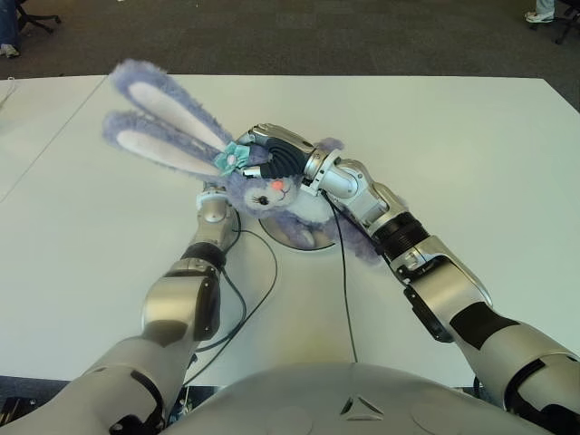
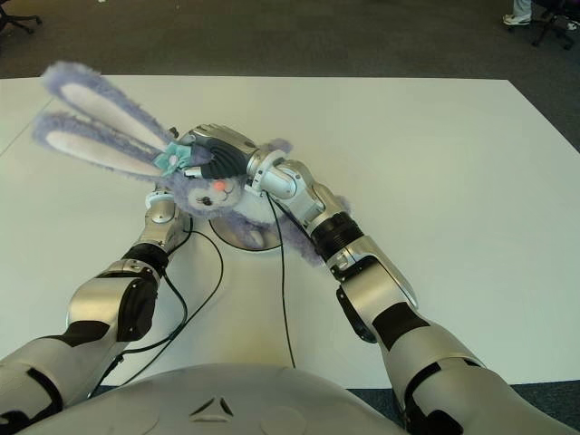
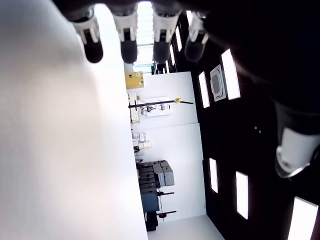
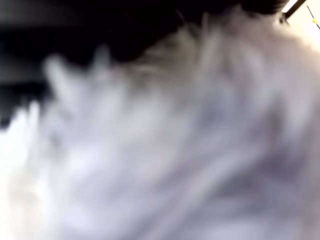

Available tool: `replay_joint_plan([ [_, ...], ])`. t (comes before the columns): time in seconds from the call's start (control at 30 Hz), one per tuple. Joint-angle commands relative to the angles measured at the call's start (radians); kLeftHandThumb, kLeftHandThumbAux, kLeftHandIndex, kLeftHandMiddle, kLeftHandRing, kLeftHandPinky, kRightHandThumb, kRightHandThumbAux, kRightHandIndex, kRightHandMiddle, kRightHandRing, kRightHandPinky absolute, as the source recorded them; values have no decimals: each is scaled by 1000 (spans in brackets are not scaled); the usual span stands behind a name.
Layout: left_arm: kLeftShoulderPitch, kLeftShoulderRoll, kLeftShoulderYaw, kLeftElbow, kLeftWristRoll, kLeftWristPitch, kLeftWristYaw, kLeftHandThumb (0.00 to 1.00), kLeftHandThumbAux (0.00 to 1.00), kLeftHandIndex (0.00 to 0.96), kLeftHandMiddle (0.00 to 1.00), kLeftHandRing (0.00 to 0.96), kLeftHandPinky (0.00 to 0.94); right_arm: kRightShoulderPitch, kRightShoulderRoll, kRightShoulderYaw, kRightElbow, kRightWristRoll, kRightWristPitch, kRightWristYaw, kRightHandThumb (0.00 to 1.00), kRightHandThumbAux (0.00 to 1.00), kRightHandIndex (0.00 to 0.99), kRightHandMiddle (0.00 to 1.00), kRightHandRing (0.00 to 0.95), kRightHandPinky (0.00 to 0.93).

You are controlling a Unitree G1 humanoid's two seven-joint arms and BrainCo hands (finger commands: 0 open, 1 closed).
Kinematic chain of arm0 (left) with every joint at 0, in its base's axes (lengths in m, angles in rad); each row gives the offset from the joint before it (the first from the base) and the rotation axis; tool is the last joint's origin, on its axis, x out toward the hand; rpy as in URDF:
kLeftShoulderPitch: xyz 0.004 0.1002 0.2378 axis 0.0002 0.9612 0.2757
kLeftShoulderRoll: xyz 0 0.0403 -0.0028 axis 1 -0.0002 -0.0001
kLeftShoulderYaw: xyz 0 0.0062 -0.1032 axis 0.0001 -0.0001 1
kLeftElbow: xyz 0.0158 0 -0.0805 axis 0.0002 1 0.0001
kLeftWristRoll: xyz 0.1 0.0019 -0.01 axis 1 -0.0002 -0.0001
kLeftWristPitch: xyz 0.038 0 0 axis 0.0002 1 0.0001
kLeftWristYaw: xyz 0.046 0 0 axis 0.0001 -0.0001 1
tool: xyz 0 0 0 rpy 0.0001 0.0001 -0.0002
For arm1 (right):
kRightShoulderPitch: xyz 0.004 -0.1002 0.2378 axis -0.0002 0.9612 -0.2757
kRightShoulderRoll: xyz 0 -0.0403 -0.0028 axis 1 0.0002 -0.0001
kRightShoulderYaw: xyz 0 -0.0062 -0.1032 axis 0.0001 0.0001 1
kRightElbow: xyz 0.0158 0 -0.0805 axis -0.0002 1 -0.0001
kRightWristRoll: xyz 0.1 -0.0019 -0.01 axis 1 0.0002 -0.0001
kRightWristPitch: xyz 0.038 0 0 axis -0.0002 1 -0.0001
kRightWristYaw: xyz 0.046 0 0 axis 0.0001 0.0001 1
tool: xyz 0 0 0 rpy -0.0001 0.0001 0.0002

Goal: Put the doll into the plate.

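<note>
Two robot hands meet near the middle of a wide white tabletop (image 1: 471, 154). The right hand (image 1: 281, 156), silver and black, grasps a fluffy purple bunny doll with long white-lined ears and a small teal bow (image 1: 258, 186). Its fingers wrap over the top of the doll's head. The doll's ears stick out to the far left, up off the tabletop. The doll's face, with a pink nose, looks toward the robot. The doll is right above a round, shiny grey plate (image 1: 304, 234), and its fuzzy body hangs down over the plate's right side. Whether the doll touches the plate cannot be told.

In the right wrist view, soft purple-grey fur (image 4: 190, 145) fills almost everything.

The left hand (image 1: 213, 201) is just left of the plate, mostly hidden behind the doll's head. In the left wrist view its fingers (image 3: 127, 37) are straight and loose, and they hold nothing.

Thin black cables (image 1: 245, 299) curl over the tabletop near the left arm, and one more runs along the right arm.
</note>
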Motion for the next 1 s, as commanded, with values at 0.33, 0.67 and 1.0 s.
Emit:
replay_joint_plan([
  [0.33, 230, -62, -12, 142, 6, 129, -46, 0, 507, 0, 8, 2, 10, 57, -1, 12, 88, -12, 13, 9, 171, 500, 41, 211, 273, 295],
  [0.67, 239, -62, -14, 140, 9, 99, -57, 0, 513, 0, 9, 0, 0, 48, 3, 13, 128, -16, -20, -11, 166, 510, 19, 122, 176, 235],
  [1.0, 244, -58, -39, 140, 36, 85, -37, 0, 474, 0, 0, 0, 0, 42, -3, 18, 136, -36, -34, -30, 190, 523, 12, 75, 142, 221],
])
